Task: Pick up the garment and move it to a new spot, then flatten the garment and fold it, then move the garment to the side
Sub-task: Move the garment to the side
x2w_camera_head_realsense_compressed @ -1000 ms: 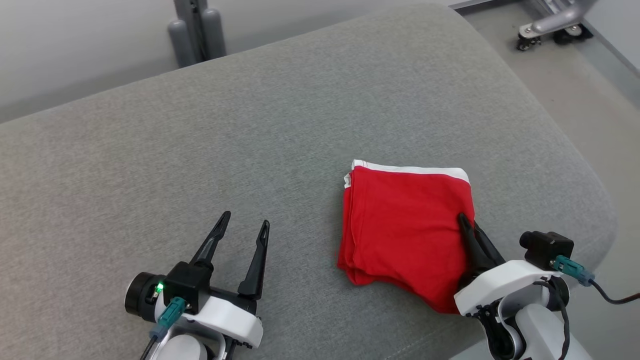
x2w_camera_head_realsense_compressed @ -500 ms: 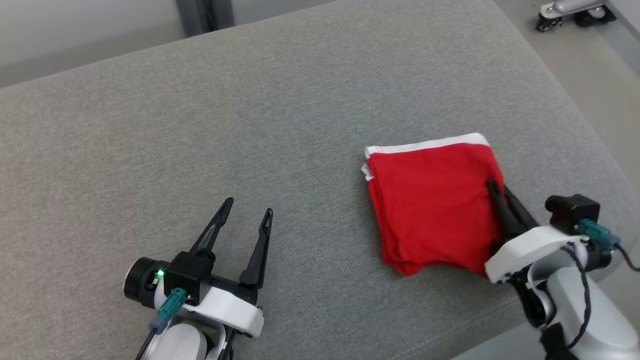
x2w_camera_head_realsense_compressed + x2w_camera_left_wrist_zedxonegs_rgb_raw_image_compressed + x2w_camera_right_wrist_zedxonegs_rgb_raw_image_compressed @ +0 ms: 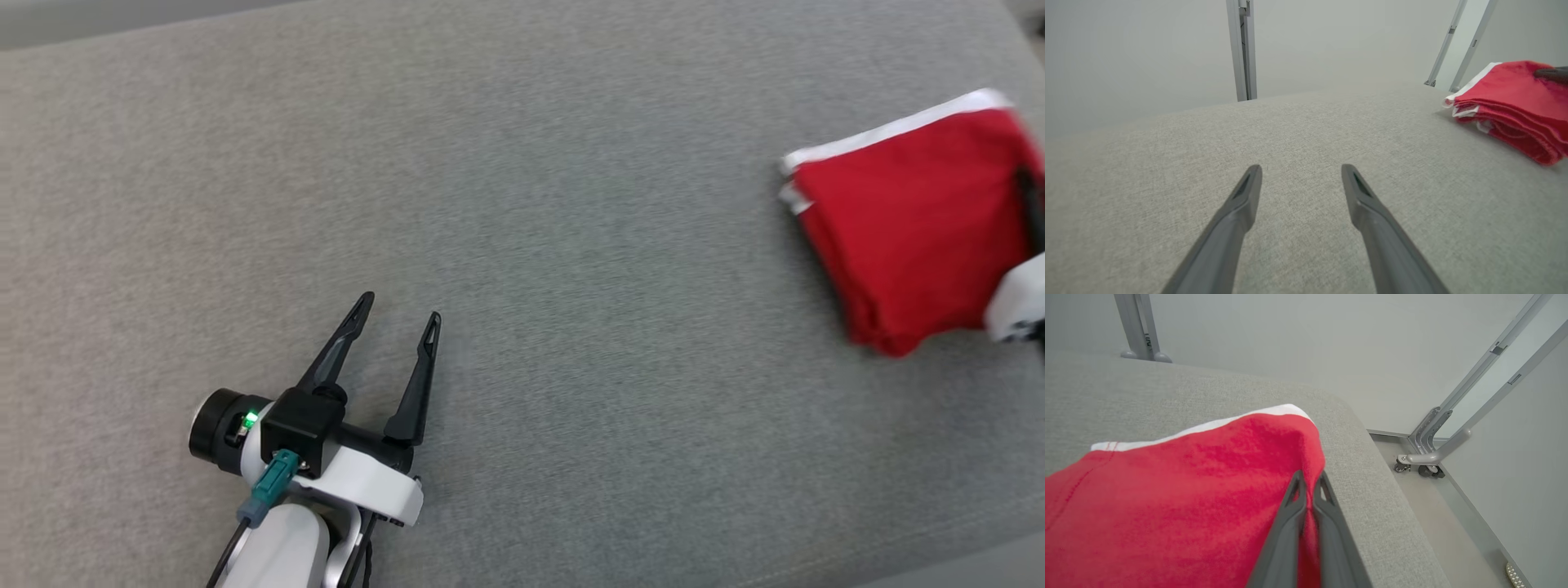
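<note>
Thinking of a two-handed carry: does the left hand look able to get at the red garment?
Probably yes, with a sideways reach. The open left hand has bare cushion between it and the garment; the right hand, shut on the garment's far side, leaves the near edge free.

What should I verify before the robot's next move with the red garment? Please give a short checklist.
1. Grip: right gripper shut on the garment: ok.
2. Fold: garment folded, layers stacked: ok.
3. Other arm: left gripper open, apart from the garment: ok.
4. All layers inside the grip: cannot tell.
5. Room at the side: a narrow strip of cushion beside the garment before its edge: ok.
</note>
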Motion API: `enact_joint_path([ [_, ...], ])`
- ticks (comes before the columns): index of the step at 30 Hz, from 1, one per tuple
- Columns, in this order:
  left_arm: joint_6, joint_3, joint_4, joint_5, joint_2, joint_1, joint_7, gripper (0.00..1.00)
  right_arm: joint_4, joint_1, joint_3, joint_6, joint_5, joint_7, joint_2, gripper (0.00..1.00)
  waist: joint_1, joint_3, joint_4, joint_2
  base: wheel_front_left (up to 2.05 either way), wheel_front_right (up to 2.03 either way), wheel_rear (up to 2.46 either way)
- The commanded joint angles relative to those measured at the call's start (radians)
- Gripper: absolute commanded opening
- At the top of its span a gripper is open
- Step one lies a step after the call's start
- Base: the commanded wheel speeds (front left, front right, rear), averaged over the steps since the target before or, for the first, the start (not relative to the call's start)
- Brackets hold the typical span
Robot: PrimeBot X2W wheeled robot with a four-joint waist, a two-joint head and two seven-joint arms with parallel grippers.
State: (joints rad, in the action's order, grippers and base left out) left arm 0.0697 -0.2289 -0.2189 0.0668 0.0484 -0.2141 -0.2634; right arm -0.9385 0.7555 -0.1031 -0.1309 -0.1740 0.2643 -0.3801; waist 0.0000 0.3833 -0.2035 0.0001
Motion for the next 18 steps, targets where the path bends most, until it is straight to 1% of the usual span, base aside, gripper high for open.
enact_joint_path([
  [1,0.004,0.003,0.006,-0.005,0.004,-0.019,-0.001,1.0,-0.013,0.017,0.02,0.0,0.02,0.0,-0.026,0.0,0.0,0.018,0.028,-0.0001,0.0,0.0,0.0],
  [5,0.003,0.005,0.012,-0.004,0.004,-0.02,-0.001,1.0,-0.077,0.069,0.139,0.0,0.122,0.0,-0.086,0.0,0.0,0.027,0.061,-0.0001,0.0,0.0,0.0],
  [9,0.007,0.003,0.011,0.001,0.004,-0.021,-0.001,1.0,-0.118,0.099,0.259,0.0,0.227,0.0,-0.128,0.0,0.0,0.032,0.086,-0.0001,0.0,0.0,0.0],
  [10,0.004,0.007,0.011,0.004,0.004,-0.019,-0.001,1.0,-0.135,0.104,0.289,0.0,0.254,0.0,-0.132,0.22,0.0,0.033,0.089,-0.0001,0.0,0.0,0.0],
  [11,0.0,0.01,0.01,0.006,0.004,-0.017,-0.001,1.0,-0.146,0.112,0.32,0.0,0.282,0.0,-0.135,0.49,0.0,0.033,0.091,-0.0001,0.0,0.0,0.0],
  [12,-0.001,0.012,0.01,0.007,0.004,-0.015,-0.001,1.0,-0.155,0.12,0.36,0.0,0.312,-0.002,-0.14,1.0,0.0,0.033,0.093,-0.0001,0.0,0.0,0.0],
  [15,0.001,0.012,0.005,0.008,0.004,-0.009,-0.001,1.0,-0.147,0.129,0.475,0.0,0.403,-0.002,-0.149,1.0,0.0,0.028,0.097,-0.0001,0.0,0.0,0.0],
  [18,-0.006,0.011,0.004,0.018,0.004,-0.004,-0.001,1.0,-0.11,0.121,0.567,0.0,0.479,0.001,-0.11,1.0,0.0,0.014,0.1,-0.0001,0.0,0.0,0.0],
])
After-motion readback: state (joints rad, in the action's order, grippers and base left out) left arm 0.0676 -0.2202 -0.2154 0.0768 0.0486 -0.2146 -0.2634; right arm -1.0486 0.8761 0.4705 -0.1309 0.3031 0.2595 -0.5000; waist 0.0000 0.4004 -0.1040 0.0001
